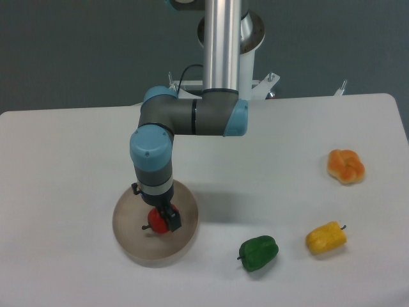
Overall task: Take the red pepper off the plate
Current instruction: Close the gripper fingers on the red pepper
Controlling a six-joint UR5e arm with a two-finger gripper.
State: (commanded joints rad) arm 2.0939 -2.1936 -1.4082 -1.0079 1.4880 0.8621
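Gripper (163,220) down over the red pepper (156,222) on the plate (131,240), fingers either side; firmly pinched or not, cannot tell. Stem pointing left.

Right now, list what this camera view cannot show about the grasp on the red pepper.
- End effector: the wrist hides one finger, so its closure is unclear.
- Red pepper: right side hidden behind the dark finger; contact unclear.
- Pepper underside: too small to tell whether it rests on the plate.
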